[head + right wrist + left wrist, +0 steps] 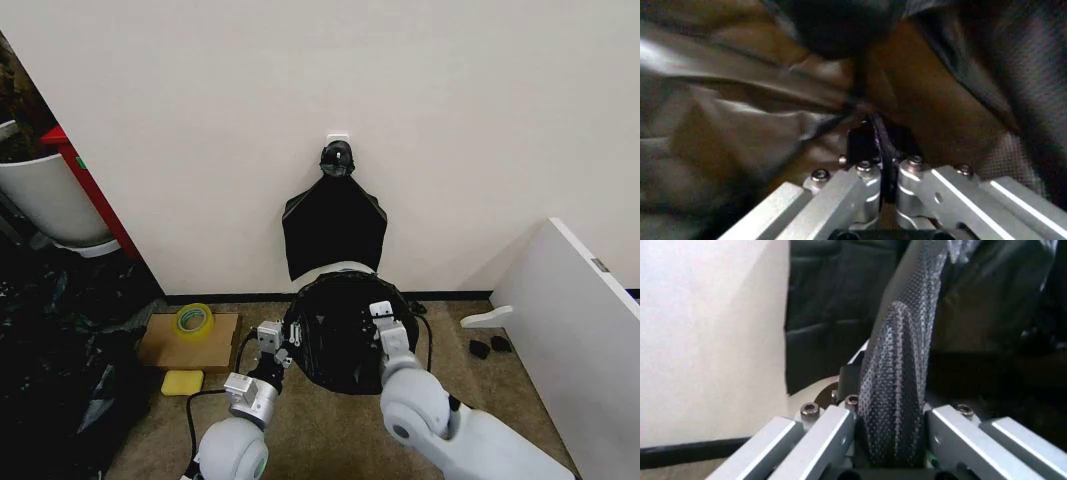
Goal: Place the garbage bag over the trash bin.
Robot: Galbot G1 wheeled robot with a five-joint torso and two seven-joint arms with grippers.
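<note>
Presently, going from the left of the scene: a grey-white planter pot (45, 200) stands in the far corner beside a red panel (95, 190), with loose black plastic sheeting (50, 360) heaped on the floor below it. Next comes a flat cardboard box (185, 345) carrying a roll of yellow-green tape (194, 319), and a yellow sponge (182, 381) lies just in front of the box.

The left gripper (272, 342) sits at the left edge of the garbage bag (340, 330). In the left wrist view a band of gathered black film (900, 390) runs straight between its jaws, which are closed narrowly on it.

The garbage bag is spread open over the mouth of the trash bin (345, 268), which stands against the wall; a sliver of cream rim shows at the back, above the black film. On the wall directly above hangs a fan-shaped bundle of black bags (333, 235), knotted at a white hook (338, 137).

The right gripper (382, 320) rests on the right side of the bag's opening. In the right wrist view its jaws are drawn almost together, pinching a thin fold of the bag (867, 112), with wrinkled film bunched around them.

Farther right, a white board (580, 330) leans near the wall, with two small dark objects (490, 347) on the floor beside it.
</note>
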